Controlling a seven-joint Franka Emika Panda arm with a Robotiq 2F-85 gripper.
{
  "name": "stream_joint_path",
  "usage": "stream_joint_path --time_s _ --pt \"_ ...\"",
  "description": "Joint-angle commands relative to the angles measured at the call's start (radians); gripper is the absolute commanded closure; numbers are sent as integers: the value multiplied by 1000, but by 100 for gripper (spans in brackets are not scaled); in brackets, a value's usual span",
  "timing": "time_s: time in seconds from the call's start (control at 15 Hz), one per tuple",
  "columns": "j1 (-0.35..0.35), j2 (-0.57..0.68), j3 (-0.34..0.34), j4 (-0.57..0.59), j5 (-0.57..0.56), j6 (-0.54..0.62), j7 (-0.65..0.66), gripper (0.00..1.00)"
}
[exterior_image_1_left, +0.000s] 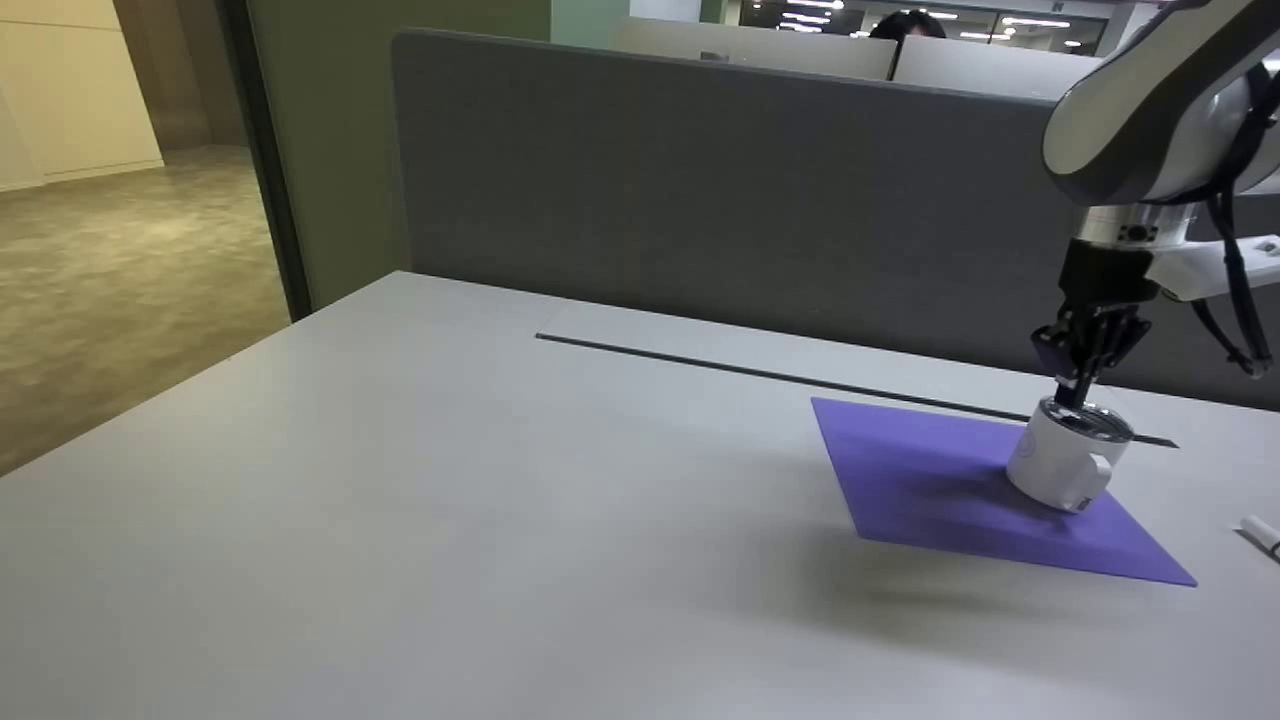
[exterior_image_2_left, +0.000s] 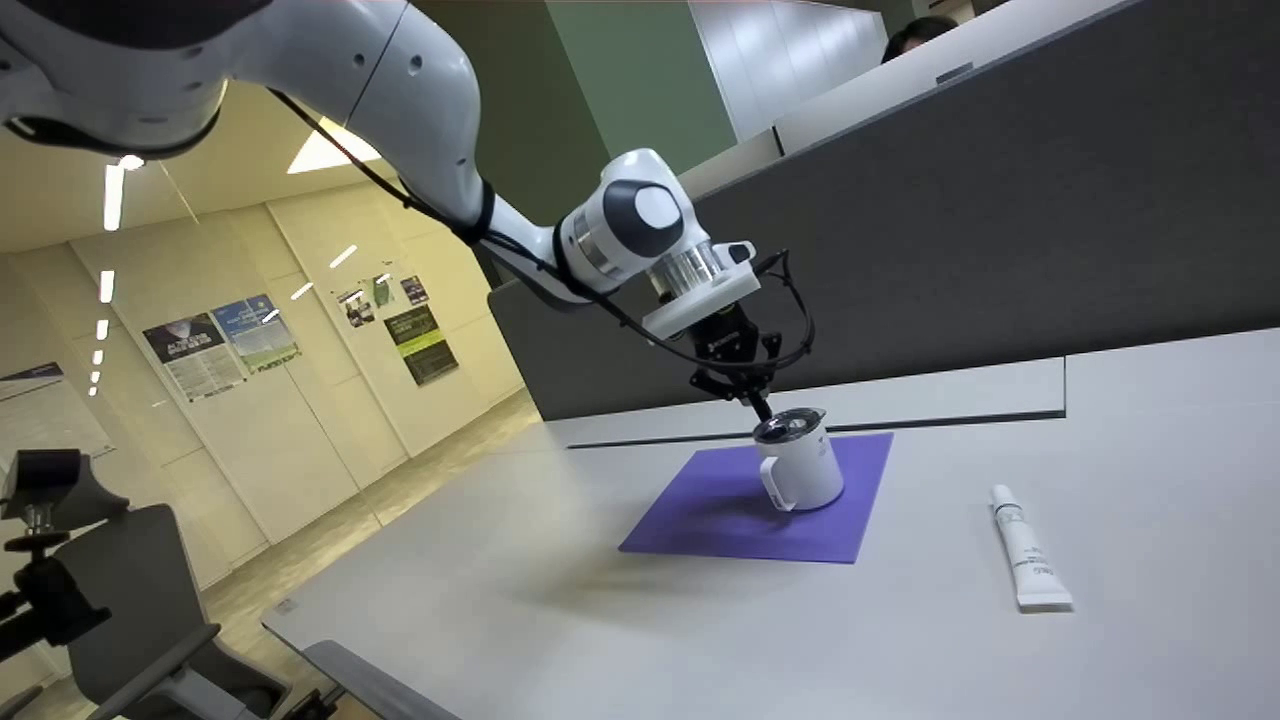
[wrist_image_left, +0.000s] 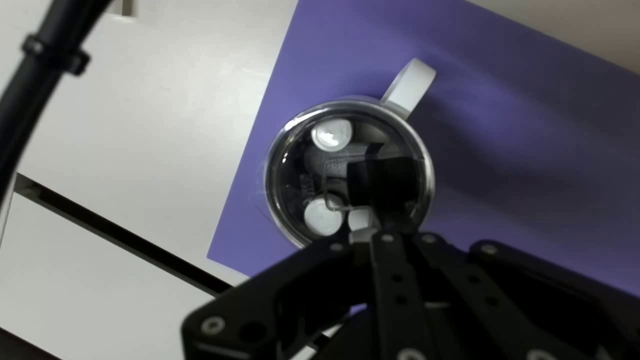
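Observation:
A white mug (exterior_image_1_left: 1062, 462) stands upright on a purple sheet (exterior_image_1_left: 930, 480), its handle turned outward. Its top is open, with a dark, shiny metallic inside and a metallic rim. From above, in the wrist view, the mug's handle (wrist_image_left: 410, 85) points toward the top right. Several pale round shapes show in the mug; whether they lie inside or are reflections, I cannot tell. My gripper (exterior_image_1_left: 1072, 400) points down with its fingers together, tips at the opening near the rim. Nothing shows between them. Contact with the mug looks likely, but the exact touch is hidden.
A white tube (exterior_image_2_left: 1028, 555) lies on the white table (exterior_image_2_left: 930, 640) to the side of the sheet. A dark strip (exterior_image_1_left: 750, 372) runs along the table behind it. Beyond rises a grey partition (exterior_image_1_left: 700, 200). A cable loops beside the wrist.

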Motion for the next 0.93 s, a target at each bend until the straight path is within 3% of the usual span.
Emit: stream_joint_path --time_s 0.0,0.87 --pt "-12 -7 8 -12 21 -4 -2 100" --pt "-23 22 0 -15 31 6 1 100"
